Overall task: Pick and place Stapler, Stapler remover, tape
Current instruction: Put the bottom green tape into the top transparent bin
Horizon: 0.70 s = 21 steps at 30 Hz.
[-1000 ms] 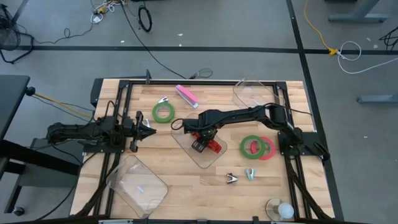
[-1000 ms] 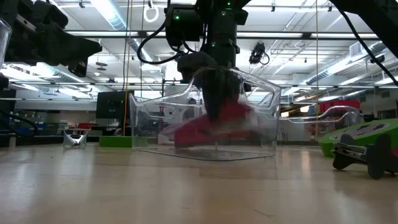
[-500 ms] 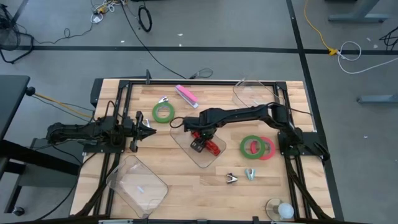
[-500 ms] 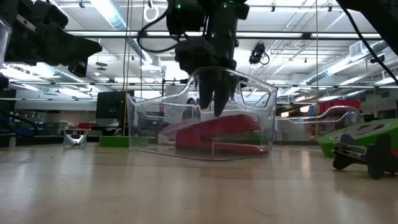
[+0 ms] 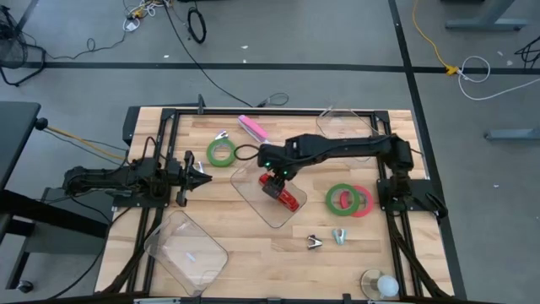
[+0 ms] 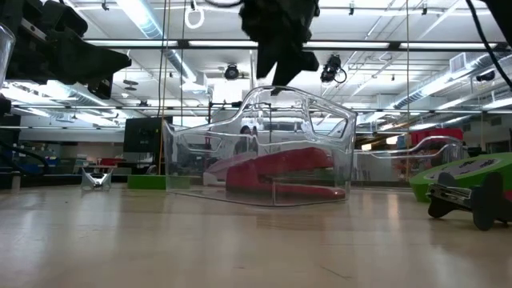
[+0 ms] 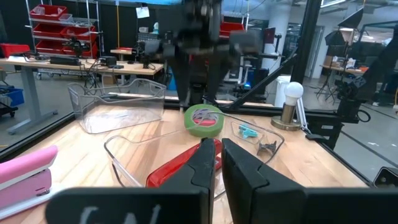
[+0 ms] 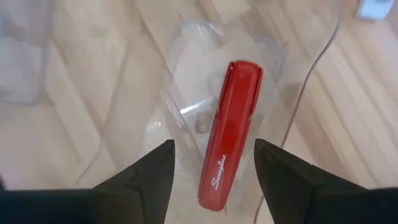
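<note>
I count two staplers: red stapler lying in the middle clear tray, pink stapler at the far edge. Three tape rings, two green, one red. Right gripper above the tray, jaws open, empty. Left gripper closed, parked at the left.

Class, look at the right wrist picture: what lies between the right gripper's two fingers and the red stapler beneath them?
Nothing solid: the open right gripper hangs over the red stapler, which lies in the clear tray. The low view shows the same bare gap.

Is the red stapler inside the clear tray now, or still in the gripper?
Inside. The red stapler lies flat in the clear tray; the right gripper hangs open above it, not touching.
</note>
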{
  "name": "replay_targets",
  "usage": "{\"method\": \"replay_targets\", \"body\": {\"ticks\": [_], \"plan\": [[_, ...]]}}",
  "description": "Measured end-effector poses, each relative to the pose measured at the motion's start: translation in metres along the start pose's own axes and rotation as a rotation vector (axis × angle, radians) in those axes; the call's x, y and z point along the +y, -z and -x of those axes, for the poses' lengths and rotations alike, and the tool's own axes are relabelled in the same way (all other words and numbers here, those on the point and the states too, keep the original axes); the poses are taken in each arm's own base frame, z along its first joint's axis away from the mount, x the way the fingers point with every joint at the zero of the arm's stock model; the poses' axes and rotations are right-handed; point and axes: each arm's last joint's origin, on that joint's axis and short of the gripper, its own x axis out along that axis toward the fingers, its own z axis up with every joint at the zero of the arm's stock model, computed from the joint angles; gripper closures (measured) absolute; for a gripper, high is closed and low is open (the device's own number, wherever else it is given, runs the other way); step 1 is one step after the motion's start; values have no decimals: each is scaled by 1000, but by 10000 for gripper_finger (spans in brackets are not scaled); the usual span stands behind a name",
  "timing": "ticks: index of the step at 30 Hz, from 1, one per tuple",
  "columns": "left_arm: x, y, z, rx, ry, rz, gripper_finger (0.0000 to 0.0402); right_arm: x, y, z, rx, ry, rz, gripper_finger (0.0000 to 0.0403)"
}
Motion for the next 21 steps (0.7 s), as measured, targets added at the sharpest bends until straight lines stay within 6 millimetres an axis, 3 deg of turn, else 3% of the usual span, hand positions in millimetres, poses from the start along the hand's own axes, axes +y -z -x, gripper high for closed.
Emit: {"method": "replay_targets", "body": {"ticks": [7,21], "plan": [[0,0,0,0,0,0,372,-5,11,30,-84,-44,18,186],[0,0,0,2,0,0,371,-38,73,34,-31,-13,130,186]]}}
